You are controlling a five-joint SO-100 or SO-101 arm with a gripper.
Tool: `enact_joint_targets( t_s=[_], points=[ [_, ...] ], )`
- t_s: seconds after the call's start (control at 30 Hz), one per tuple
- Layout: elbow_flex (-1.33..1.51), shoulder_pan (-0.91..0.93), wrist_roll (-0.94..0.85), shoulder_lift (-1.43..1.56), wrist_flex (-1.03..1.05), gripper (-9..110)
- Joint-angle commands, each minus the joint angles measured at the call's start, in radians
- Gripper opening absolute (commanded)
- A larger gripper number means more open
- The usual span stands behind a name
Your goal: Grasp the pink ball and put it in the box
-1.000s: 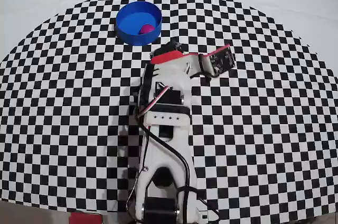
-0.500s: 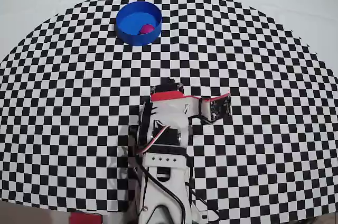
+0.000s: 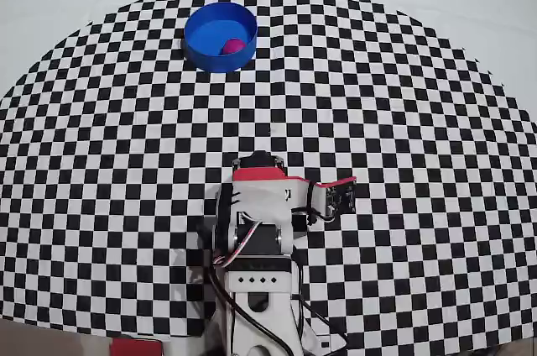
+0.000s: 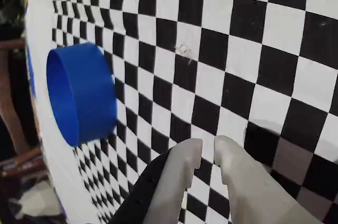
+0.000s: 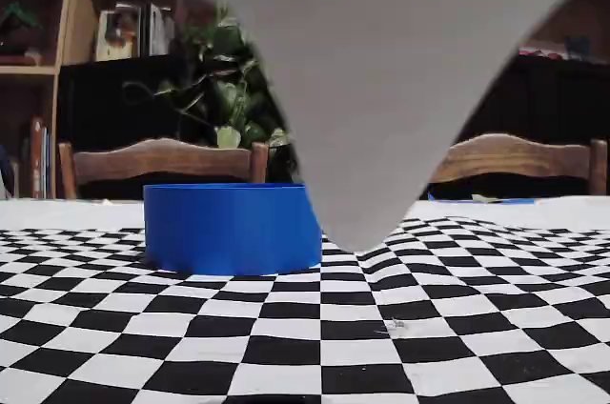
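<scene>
Pink ball matte magenta, inside blue box; pincer nearly closed, empty.

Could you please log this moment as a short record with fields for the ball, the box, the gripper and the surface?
ball: pink ball lies inside the box, toward its right side in the overhead view
box: round blue box, upright on the cloth, far from the arm
gripper: gripper empty, fingertips nearly together, pulled back from the box
surface: black-and-white checkered cloth
task state: ball already in the box
</scene>
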Motion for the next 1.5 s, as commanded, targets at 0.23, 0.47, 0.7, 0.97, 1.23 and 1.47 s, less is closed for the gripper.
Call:
enact_joint_targets(
  t_s=[0.23, 0.47, 0.7, 0.97, 1.23, 1.47],
  points=[
    [0.009, 0.008, 0.026, 0.104, 0.081, 0],
    [0.009, 0.002, 0.026, 0.104, 0.081, 0],
    [0.009, 0.002, 0.026, 0.104, 0.081, 0],
    [0.009, 0.002, 0.026, 0.104, 0.081, 0],
    [0.009, 0.002, 0.026, 0.104, 0.081, 0],
    [0.009, 0.002, 0.026, 0.104, 0.081, 0]
  ],
)
